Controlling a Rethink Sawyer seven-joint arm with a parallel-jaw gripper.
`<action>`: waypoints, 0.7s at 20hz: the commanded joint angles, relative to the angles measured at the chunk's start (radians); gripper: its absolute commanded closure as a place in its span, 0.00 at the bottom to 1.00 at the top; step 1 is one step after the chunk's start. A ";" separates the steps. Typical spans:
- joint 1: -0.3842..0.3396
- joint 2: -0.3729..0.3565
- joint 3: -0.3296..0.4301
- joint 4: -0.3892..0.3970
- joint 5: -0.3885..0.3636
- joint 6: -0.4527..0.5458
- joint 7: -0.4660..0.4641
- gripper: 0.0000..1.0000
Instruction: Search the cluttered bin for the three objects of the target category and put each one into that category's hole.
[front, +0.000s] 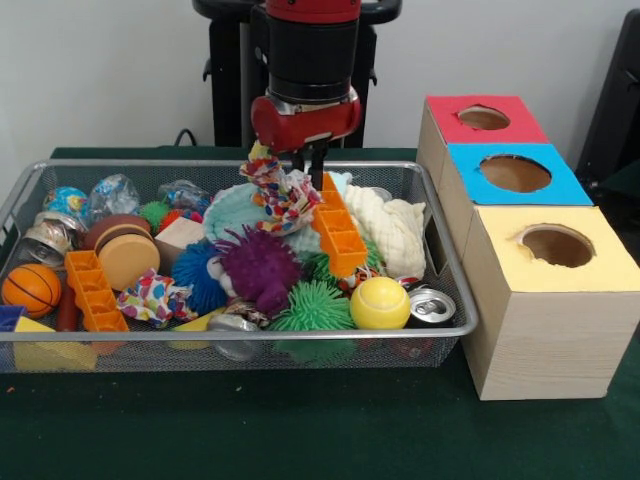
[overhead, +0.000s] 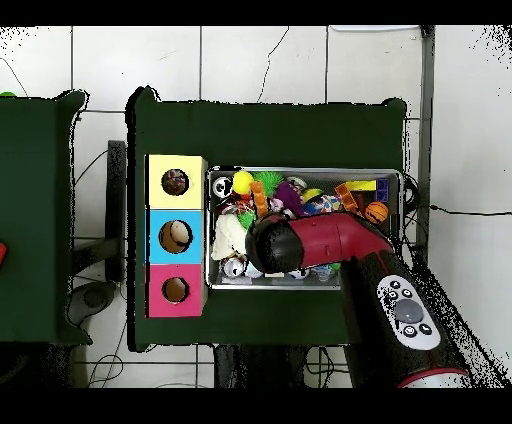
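Right now, in the front view, your tool (front: 306, 168) hangs over the back middle of the wire mesh bin (front: 455, 290), with its dark fingers dipped into the top of a crumpled multicoloured spotted wrapper. It looks closed on that wrapper, though the fingertips are partly buried in its folds, so treat the grip as likely, not certain. The wrapper rests against an orange plastic building brick (front: 340, 232) and above a purple spiky pom-pom ball (front: 260, 264). Beside the bin, on the green tabletop (front: 300, 430), stands a row of three wooden boxes, each with a round hole: red-topped (front: 484, 120), blue-topped (front: 514, 172), yellow-topped (front: 556, 248). The frames do not tell you which category is the target, so confirm the hole before you commit.

To do this step well, lift straight up until the dangling end is clear of the brick and the bin rim, then travel sideways; a soft wrapper will drag neighbours out if you slide early.

From overhead, the red arm (overhead: 330, 240) covers the tool and the wrapper, so you cannot check the grip there. The boxes (overhead: 176, 236) sit touching the bin's short side, so the carry is short.
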 joint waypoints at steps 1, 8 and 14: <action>0.034 -0.002 -0.044 0.037 0.036 0.092 0.141 1.00; 0.031 0.009 -0.056 0.051 0.017 0.056 0.112 1.00; 0.036 0.011 -0.060 0.061 0.011 0.037 0.111 1.00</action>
